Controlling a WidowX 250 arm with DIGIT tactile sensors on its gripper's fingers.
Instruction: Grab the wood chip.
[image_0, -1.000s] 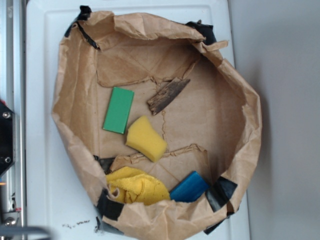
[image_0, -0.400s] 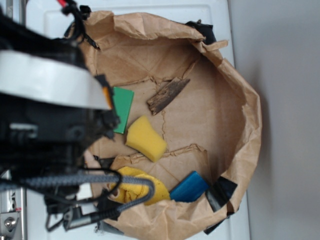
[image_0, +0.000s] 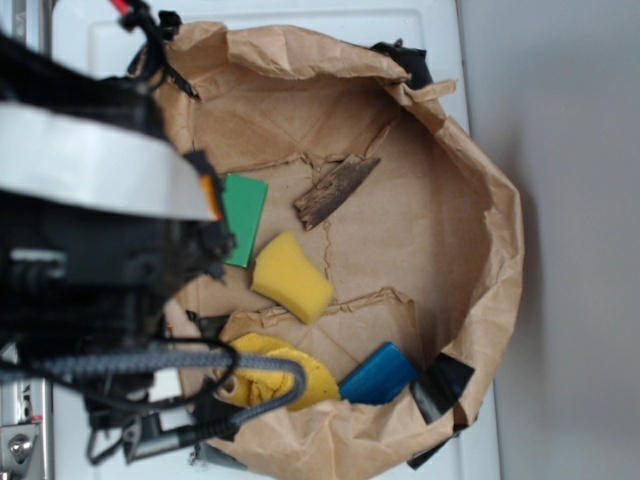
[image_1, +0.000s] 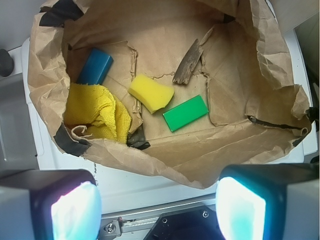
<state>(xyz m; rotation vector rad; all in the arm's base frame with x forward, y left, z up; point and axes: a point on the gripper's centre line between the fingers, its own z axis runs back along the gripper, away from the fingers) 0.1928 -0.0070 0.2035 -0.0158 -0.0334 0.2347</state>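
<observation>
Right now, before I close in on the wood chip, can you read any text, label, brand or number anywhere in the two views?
None legible. The wood chip, green block, yellow sponge, blue block, yellow cloth and paper bag carry no print.
Small dark marks on the white tray: too blurred to read.

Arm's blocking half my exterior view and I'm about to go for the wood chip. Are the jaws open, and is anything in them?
Observer: The wrist view shows the jaws wide apart with nothing between them.
Operator: Where are they relative to the bag?
Observer: They appear short of the paper bag's near rim, not over its inside. The wood chip lies further in, beyond the green block.
Operator: The arm hides part of that block. Is it touching the chip?
Observer: No. The whole block shows in the wrist view, lying flat, with bare paper between it and the chip.
</observation>
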